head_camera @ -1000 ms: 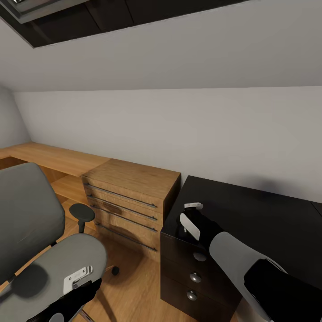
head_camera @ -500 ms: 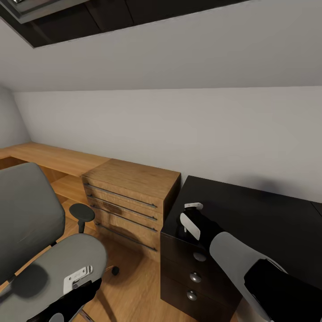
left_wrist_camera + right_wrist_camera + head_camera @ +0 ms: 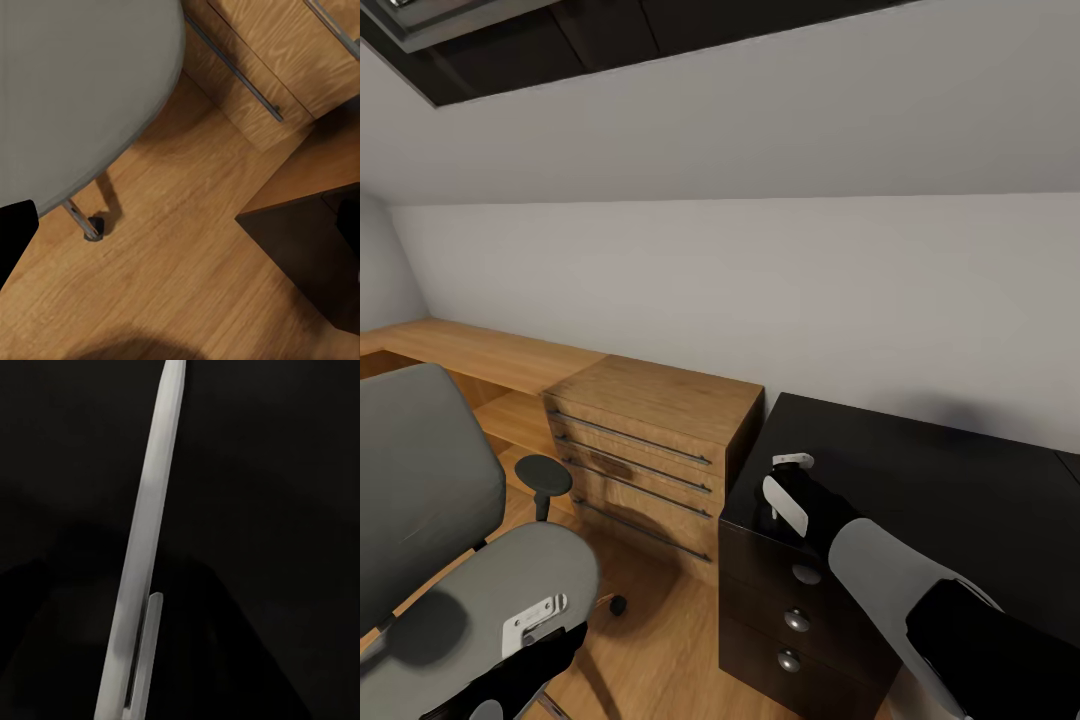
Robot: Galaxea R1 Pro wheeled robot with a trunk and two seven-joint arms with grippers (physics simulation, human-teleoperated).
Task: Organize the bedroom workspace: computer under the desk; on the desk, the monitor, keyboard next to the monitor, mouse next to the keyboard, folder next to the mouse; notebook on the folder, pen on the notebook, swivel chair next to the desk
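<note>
**Right hand over the black tabletop, pen in view**

Now the right hand (image 3: 788,492) hangs over the near left corner of the glossy black tabletop (image 3: 920,470), above the dark drawers with round silver knobs (image 3: 797,620). Along its fingers, the right wrist view shows the thin white pen (image 3: 150,547) with its clip, against the black surface; whether the hand is clenched on the pen I cannot tell. The left hand (image 3: 525,640) sits low at the front edge of the grey swivel chair (image 3: 440,530), over its seat; its grasp cannot be read either. Beside the tabletop stands a low oak cabinet (image 3: 650,440), on an oak plank floor (image 3: 187,247).
</note>
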